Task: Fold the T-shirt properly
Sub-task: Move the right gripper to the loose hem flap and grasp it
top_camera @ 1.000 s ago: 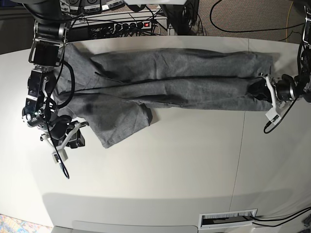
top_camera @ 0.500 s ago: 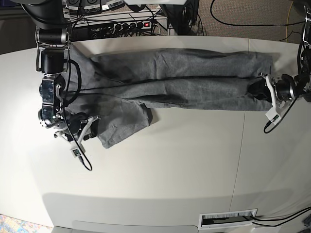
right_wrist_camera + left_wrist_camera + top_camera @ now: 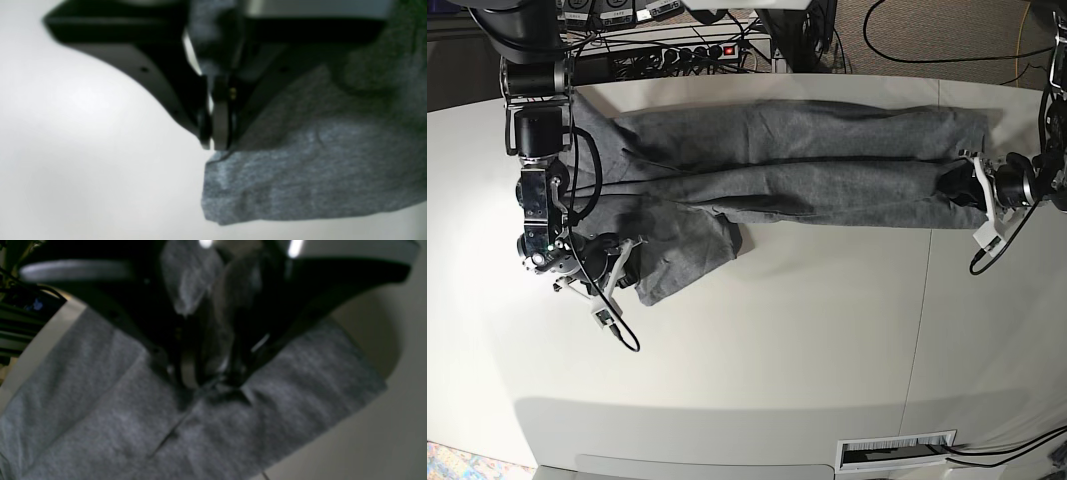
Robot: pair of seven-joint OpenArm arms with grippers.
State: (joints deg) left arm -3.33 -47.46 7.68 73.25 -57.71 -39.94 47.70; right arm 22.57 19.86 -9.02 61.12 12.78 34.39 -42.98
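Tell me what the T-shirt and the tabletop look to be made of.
T-shirt: soft knit fabric, probably cotton jersey; matte heather grey with fine light-and-dark flecks, soft creases and a stitched hem. Tabletop: smooth, hard, off-white surface, likely laminate or painted board; it shows soft light reflections and a thin seam line. The exact material cannot be told.
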